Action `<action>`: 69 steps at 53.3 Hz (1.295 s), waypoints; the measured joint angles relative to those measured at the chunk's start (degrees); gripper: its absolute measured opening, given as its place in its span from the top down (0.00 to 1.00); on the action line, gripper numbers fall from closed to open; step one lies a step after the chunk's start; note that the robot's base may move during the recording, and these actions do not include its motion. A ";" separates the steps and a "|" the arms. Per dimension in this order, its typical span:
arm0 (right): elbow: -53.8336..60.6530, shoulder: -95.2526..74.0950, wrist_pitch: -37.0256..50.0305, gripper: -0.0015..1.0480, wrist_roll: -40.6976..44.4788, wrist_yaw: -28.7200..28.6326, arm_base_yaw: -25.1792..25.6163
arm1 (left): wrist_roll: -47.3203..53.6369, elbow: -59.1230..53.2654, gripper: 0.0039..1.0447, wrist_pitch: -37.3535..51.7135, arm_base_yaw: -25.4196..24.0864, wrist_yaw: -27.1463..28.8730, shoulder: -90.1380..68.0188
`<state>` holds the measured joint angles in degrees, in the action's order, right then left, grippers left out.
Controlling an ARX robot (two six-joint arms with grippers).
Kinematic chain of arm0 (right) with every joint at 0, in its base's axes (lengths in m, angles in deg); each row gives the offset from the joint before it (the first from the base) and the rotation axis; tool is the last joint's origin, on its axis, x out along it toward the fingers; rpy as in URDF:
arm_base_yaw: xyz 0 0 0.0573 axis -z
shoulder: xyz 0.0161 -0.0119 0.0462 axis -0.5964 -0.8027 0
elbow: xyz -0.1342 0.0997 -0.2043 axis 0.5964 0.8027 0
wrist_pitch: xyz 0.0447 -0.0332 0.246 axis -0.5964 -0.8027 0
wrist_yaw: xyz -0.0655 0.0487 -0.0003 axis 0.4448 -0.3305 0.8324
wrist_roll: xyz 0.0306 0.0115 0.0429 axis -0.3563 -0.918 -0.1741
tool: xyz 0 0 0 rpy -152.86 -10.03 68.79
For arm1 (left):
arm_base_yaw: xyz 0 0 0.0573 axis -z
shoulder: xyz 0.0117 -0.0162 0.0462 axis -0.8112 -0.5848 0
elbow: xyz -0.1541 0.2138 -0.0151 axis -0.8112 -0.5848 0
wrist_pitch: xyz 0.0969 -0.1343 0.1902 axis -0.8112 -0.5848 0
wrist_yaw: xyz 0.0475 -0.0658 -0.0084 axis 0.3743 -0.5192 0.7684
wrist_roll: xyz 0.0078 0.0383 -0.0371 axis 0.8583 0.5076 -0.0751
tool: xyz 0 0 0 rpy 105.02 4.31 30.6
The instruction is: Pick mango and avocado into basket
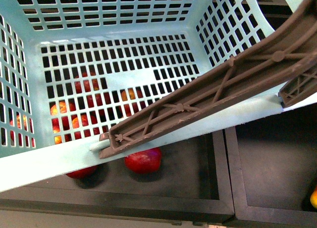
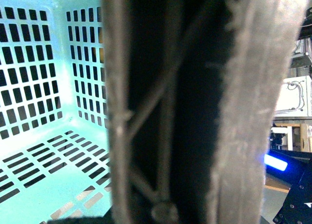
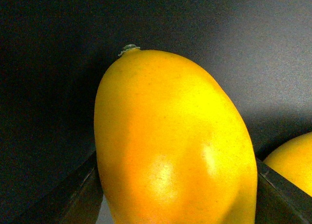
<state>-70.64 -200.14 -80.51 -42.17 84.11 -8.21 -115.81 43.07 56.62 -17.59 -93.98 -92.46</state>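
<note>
Your right claw (image 3: 178, 207) looked closed on the mango (image 3: 175, 136). One dark finger (image 3: 73, 197) pressed each flank, and the stem nub sat at the end far from them. The mango was in a dark bin whose floor showed behind it, though I could not tell which bin. A second yellow fruit (image 3: 292, 163) lay just beside it, near the other finger. Since the fingers held only the near end, I judged that you needed to lift straight and slowly, because that smooth skin could slip out on an early swing. The basket (image 1: 49, 161) hung tilted over the left bin (image 1: 190, 181), with red apples (image 1: 143, 160) beneath it. Its brown handle (image 1: 208, 96) crossed the near rim, and the basket looked empty. You had to bring the mango over that near rim, clear of the handle, and release it low above the slotted floor. Your left claw showed in no view, because the handle filled its camera, so I cannot tell how it stood. The avocado was nowhere to be seen.
</note>
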 joint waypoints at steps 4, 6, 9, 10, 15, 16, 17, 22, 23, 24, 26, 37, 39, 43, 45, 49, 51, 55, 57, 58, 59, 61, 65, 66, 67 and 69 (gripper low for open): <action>0.83 0.24 1.14 0.37 0.35 -0.13 0.15 | 0.00 0.00 0.87 0.00 0.00 0.00 0.00; 1.51 0.50 1.95 0.37 0.68 -0.17 0.22 | -0.02 0.00 0.87 0.00 0.00 -0.02 0.00; 2.73 1.14 2.71 0.38 0.92 -0.44 0.26 | 0.00 0.00 0.87 0.00 0.00 0.00 0.00; 3.30 1.49 2.99 0.38 1.14 -0.55 0.28 | 0.00 0.00 0.87 0.00 0.00 0.00 0.00; 6.82 3.69 5.29 0.38 3.06 -1.07 0.26 | 0.00 0.00 0.87 0.00 0.00 0.00 0.00; 7.80 4.42 6.03 0.38 3.58 -1.11 0.26 | 0.00 0.00 0.87 0.00 0.00 0.02 0.00; 8.35 4.85 6.45 0.38 4.11 -1.11 0.26 | 0.00 0.00 0.87 0.00 0.00 0.00 0.00; 12.72 9.38 9.84 0.38 7.43 -1.97 0.11 | 0.00 0.00 0.87 0.00 0.00 0.00 0.00; 13.79 10.82 10.47 0.38 8.24 -2.49 0.09 | 0.00 0.00 0.87 0.00 0.00 0.00 0.00; 14.86 12.37 11.13 0.38 8.76 -3.06 0.02 | 0.00 0.00 0.87 0.00 0.00 0.00 0.00; 17.20 15.82 12.81 0.38 10.34 -4.13 -0.17 | 0.00 0.00 0.87 0.00 0.00 0.00 0.00; 31.10 36.54 18.73 0.38 23.30 -7.98 -4.66 | 0.00 0.00 0.87 0.00 0.00 0.00 0.00; 33.75 40.70 18.18 0.38 25.44 -9.29 -5.81 | 0.00 0.00 0.87 0.00 0.00 0.00 0.00; 36.92 47.21 16.31 0.38 27.21 -11.85 -7.50 | 0.00 0.00 0.87 0.00 0.00 0.00 0.00; 38.10 50.66 15.28 0.38 27.65 -12.81 -8.26 | 0.00 0.00 0.87 0.00 0.00 0.00 0.00; 39.12 55.43 13.75 0.38 27.69 -13.99 -9.16 | 0.00 0.00 0.87 0.00 0.00 0.02 0.00; 39.50 59.10 12.35 0.38 27.56 -15.04 -9.84 | 0.00 0.00 0.87 0.00 0.00 0.02 0.00; 39.65 65.09 9.97 0.38 26.99 -15.98 -11.06 | 0.00 0.00 0.87 0.00 0.00 0.02 0.00; 39.65 67.49 9.11 0.38 26.53 -16.20 -11.61 | 0.00 0.00 0.87 0.00 0.00 0.02 0.00; 39.65 68.59 8.74 0.38 26.32 -16.28 -11.87 | 0.00 0.00 0.87 0.00 0.00 0.02 0.00; 39.65 69.68 8.39 0.38 26.03 -16.37 -12.17 | 0.00 0.00 0.87 0.00 0.00 0.02 0.00; 39.65 73.66 7.17 0.38 25.27 -16.59 -13.49 | 0.00 0.00 0.87 0.00 0.00 0.00 0.00; 39.60 78.97 5.86 0.38 23.82 -16.04 -16.52 | 0.00 0.00 0.87 0.00 0.00 -0.02 0.00; 39.60 80.02 5.60 0.38 23.41 -15.54 -17.53 | 0.00 0.00 0.87 0.00 0.00 -0.02 0.00; 39.60 80.85 5.42 0.38 23.08 -15.12 -18.62 | 0.00 0.00 0.87 0.00 0.00 -0.02 0.00; 39.60 82.25 5.25 0.38 22.45 -14.12 -21.51 | 0.00 0.00 0.87 0.00 0.00 0.00 0.00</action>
<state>-31.04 -117.89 -75.26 -19.72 69.99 -29.72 -115.81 43.07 56.62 -17.59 -93.98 -92.46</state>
